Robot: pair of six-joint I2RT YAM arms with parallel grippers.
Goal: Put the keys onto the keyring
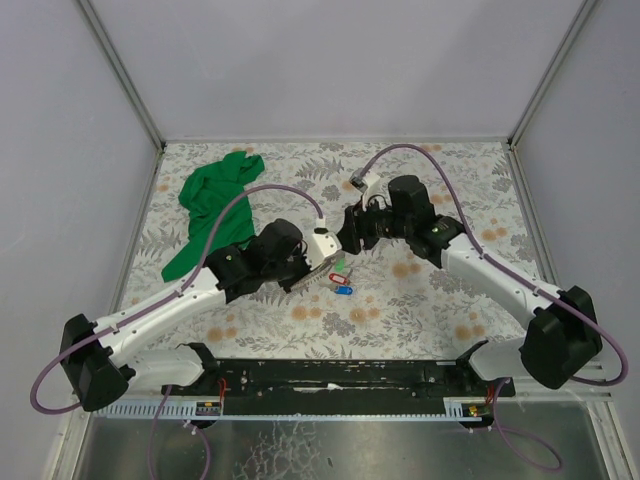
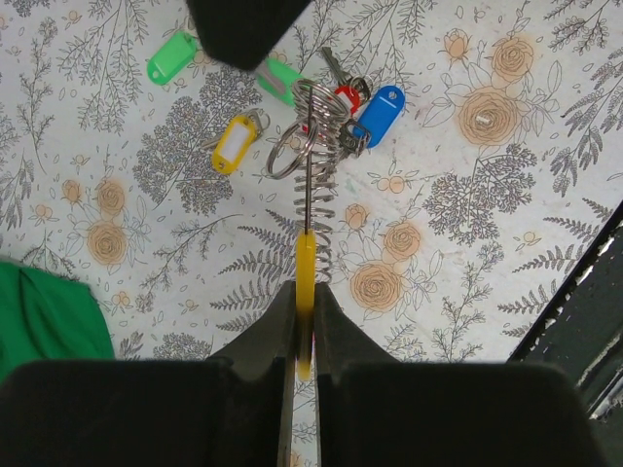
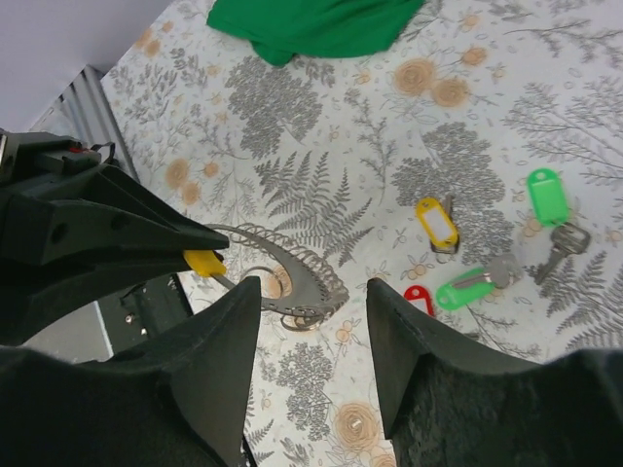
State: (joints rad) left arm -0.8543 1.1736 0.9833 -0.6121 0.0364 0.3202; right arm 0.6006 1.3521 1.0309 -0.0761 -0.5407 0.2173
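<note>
My left gripper [image 2: 305, 292] is shut on the yellow handle [image 2: 305, 292] of a thin metal tool with a coiled edge [image 2: 313, 185], held out over the table. The thin wire keyring [image 2: 289, 156] sits at the tool's tip; it also shows in the right wrist view [image 3: 303, 319]. Keys lie beyond it with green [image 2: 171, 55], yellow [image 2: 234, 143], second green [image 2: 277, 78], red [image 2: 348, 97] and blue [image 2: 380, 109] tags. My right gripper [image 3: 313, 321] is open, its jaws either side of the tool's tip and ring, above them. In the top view both grippers [image 1: 318, 272] [image 1: 350, 232] meet over the keys [image 1: 340, 280].
A large green cloth [image 1: 215, 205] lies at the back left of the floral table cover [image 1: 440, 300]; it also shows in the right wrist view [image 3: 311, 24]. Grey walls stand on three sides. A black rail [image 1: 330, 375] runs along the near edge.
</note>
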